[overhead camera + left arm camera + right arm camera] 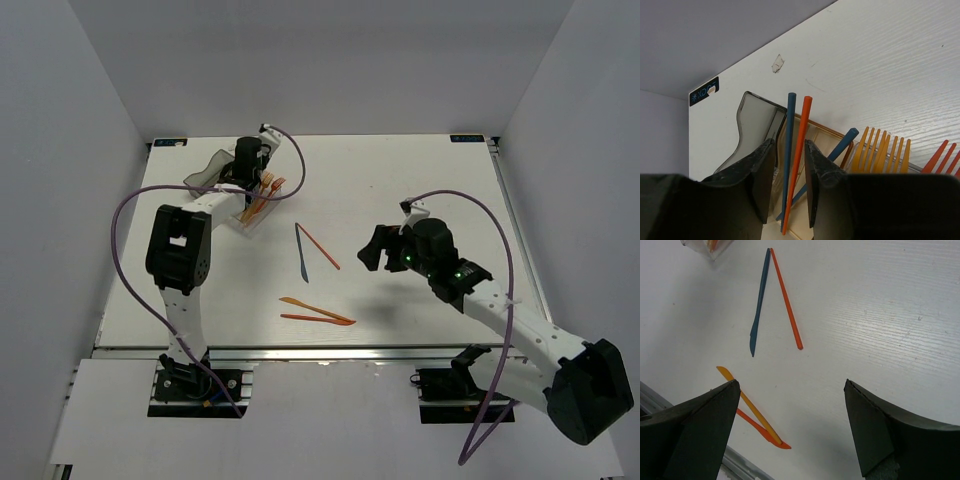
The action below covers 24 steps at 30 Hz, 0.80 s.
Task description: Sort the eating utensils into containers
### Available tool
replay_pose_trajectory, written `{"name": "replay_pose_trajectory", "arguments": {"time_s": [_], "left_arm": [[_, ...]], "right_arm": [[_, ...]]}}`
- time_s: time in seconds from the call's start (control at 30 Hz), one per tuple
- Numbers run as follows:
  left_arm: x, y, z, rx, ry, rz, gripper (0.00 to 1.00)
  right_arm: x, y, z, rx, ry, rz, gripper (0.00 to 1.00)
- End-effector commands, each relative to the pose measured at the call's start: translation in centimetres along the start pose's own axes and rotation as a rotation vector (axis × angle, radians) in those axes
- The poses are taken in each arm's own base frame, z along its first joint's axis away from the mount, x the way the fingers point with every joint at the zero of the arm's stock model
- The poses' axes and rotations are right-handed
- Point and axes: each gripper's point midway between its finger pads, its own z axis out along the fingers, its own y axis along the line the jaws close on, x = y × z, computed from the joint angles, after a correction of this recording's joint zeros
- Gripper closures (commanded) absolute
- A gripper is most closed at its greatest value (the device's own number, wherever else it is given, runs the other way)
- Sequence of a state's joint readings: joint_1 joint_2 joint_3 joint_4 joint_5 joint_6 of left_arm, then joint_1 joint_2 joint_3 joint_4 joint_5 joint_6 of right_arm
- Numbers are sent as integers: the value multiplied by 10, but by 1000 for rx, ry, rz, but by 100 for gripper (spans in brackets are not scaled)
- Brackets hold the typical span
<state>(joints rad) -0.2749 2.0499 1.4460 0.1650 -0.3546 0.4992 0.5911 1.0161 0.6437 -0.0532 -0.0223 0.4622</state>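
Two arms: L stretched over containers [210, 172], jaws parted round two handles [801, 150]; R hovers mid-table [400, 180], jaws wide.

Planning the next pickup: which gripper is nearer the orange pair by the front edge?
Right. Right gripper hovers just beyond the orange pair; left gripper is over the containers.

The left arm [178, 255] and the right arm [505, 315] are showing white links between bulky black joint housings. A purple cable [113, 237] is looping along each one. Small green lights [409, 262] are glowing on the right wrist. The fingers [757, 175] are looking matte black.
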Motion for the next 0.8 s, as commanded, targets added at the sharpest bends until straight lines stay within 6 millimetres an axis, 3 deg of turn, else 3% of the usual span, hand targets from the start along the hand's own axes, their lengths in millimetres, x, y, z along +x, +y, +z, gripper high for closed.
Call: {"name": "replay_pose_trajectory", "arguments": {"time_s": [0.0, 0.07, 0.1, 0.13, 0.17, 0.2, 0.23, 0.27, 0.3, 0.33, 0.37, 0.4, 0.47, 0.5, 0.53, 0.57, 0.6, 0.67, 0.7, 0.77], "left_arm": [[-37, 25, -23, -15, -91, -71, 59], [-56, 35, -37, -14, -135, -123, 55], [-66, 40, -43, -19, -156, -176, 50], [-73, 45, -50, -22, -164, -206, 43], [-90, 56, -65, -33, -200, -248, 31], [-97, 65, -73, -63, -202, -289, 24], [-109, 73, -83, -70, -200, -374, 16], [-121, 78, -93, -68, -202, -429, 7], [-126, 83, -100, -70, -176, -477, 2], [-134, 90, -113, -61, -125, -600, 2], [-134, 90, -120, -52, -93, -654, 2], [-136, 90, -131, -42, -67, -753, 2], [-110, 75, -147, -3, 30, -783, 2], [-112, 83, -171, 9, 5, -828, 2], [-84, 64, -175, 34, 54, -818, 2], [-74, 64, -184, 34, 49, -825, 2], [-82, 79, -209, 28, -26, -856, 2], [-48, 70, -219, 5, 16, -841, 2], [-48, 77, -233, 1, -16, -847, 2], [-28, 68, -238, 13, 17, -817, 2]], "right_arm": [[-22, 9, 12, -27, -50, -42, 11], [-18, 11, 29, -51, -5, -86, 11], [-7, 7, 44, -47, 49, -106, 11], [-18, 16, 53, -78, 55, -132, 11], [-19, 16, 61, -81, 79, -182, 11], [-5, 8, 82, -59, 152, -195, 11], [4, 6, 89, -57, 215, -213, 15], [-17, 16, 100, -70, 191, -266, 18], [-1, 6, 118, -41, 260, -278, 21], [8, 5, 124, -16, 316, -303, 26], [-8, 13, 134, -10, 299, -332, 28], [7, 5, 147, 23, 359, -358, 31], [9, 9, 153, 57, 402, -390, 35], [15, 4, 157, 92, 422, -407, 36], [22, 11, 155, 84, 445, -424, 36], [23, 15, 156, 81, 447, -432, 37], [28, 20, 155, 80, 456, -445, 39], [35, 22, 154, 85, 475, -450, 40], [41, 21, 155, 91, 491, -446, 42], [55, 18, 155, 90, 534, -442, 49]]}}
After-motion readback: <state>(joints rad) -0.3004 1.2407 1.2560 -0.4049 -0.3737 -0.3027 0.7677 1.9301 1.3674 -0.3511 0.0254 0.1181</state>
